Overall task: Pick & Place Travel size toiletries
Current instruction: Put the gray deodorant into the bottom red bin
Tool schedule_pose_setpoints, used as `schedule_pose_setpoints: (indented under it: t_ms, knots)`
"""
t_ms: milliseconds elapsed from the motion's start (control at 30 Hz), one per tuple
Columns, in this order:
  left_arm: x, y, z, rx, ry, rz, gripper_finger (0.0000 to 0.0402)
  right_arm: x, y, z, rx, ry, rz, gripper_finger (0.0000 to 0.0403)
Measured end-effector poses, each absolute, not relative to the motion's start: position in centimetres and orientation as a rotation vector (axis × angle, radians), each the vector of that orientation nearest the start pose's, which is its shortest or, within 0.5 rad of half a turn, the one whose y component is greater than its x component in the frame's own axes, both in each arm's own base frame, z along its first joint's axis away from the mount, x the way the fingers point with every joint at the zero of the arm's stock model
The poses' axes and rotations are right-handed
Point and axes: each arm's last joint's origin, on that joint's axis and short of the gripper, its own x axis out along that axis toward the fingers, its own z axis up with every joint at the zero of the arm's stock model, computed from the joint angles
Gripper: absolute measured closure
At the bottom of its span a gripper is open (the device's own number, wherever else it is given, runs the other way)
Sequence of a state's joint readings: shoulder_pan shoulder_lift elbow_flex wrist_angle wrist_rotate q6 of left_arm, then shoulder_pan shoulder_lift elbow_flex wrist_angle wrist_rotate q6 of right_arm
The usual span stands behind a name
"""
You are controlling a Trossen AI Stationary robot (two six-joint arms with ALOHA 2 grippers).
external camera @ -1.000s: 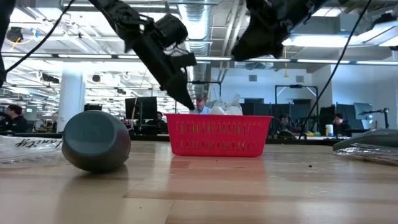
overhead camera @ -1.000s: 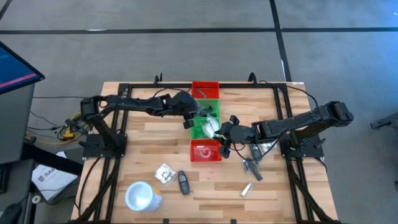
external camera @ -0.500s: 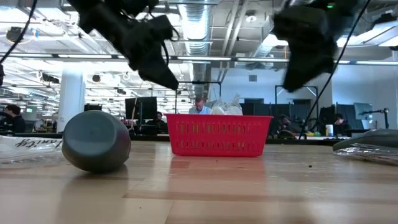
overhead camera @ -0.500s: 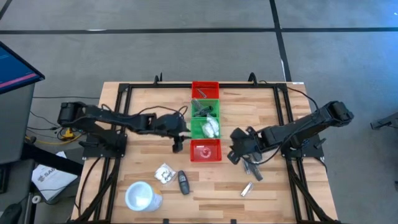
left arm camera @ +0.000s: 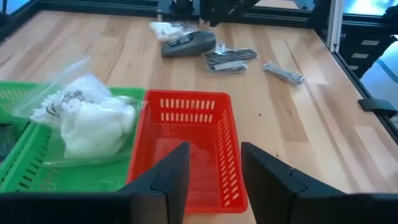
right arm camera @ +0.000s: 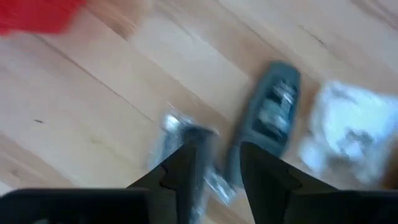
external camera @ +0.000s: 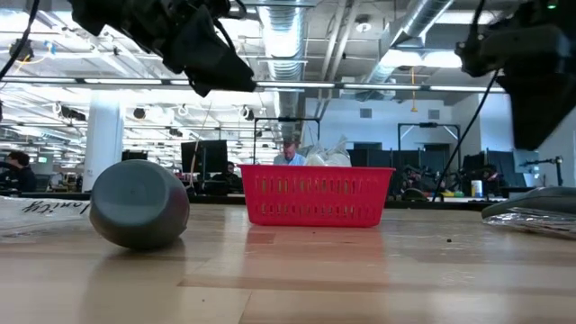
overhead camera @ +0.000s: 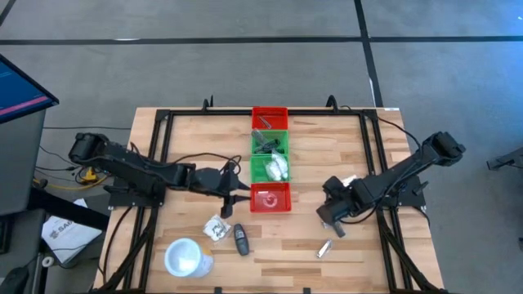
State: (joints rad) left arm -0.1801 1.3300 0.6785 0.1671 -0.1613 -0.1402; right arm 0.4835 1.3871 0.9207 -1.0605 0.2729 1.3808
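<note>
My left gripper (overhead camera: 235,196) (left arm camera: 214,149) is open and empty, level with the left side of the near red bin (overhead camera: 270,198) (left arm camera: 186,137). My right gripper (overhead camera: 327,214) (right arm camera: 221,152) is open over loose toiletries on the table's right. A slim silver-grey tube (right arm camera: 186,146) lies under its fingers. A black oblong piece (right arm camera: 270,112) and a clear packet showing white (right arm camera: 348,130) lie beside it. Another packet (overhead camera: 216,227), black piece (overhead camera: 240,239) and tube (overhead camera: 324,247) lie flat near the near edge. A white-filled packet (left arm camera: 93,124) sits in the green bin (overhead camera: 270,166).
A second red bin (overhead camera: 270,118) stands at the far end of the bin row. The white cup (overhead camera: 186,257) (external camera: 139,202) stands upright at the near left. A black frame (overhead camera: 163,118) edges the table. Bare wood lies between the bins and the right-hand items.
Both grippers have left the bins. The left one moved from over the green bin toward the near edge and up, stopping left of the near red bin. The right one swung from over the green bin toward the right and near edges, over the loose toiletries. The white packet stays in the green bin.
</note>
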Motion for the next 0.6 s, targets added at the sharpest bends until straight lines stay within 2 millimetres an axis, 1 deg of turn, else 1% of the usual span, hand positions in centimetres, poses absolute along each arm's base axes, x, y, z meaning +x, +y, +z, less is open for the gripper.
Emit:
schedule_pose_setpoints:
  t_ms: [100, 367, 600]
  knots:
    - [26.9, -4.8, 21.4, -0.054, 0.477, 0.006, 0.0266, 19.7, 9.8, 21.1, 0.593, 1.223, -0.795, 0.0272]
    - [26.9, -5.0, 21.5, -0.054, 0.466, -0.003, 0.0266, 19.3, 9.7, 21.1, 0.604, 1.231, -0.845, 0.0207]
    - [26.9, -5.1, 21.5, -0.056, 0.463, -0.004, 0.0266, 18.8, 9.4, 20.0, 0.62, 1.232, -0.901, 0.0167]
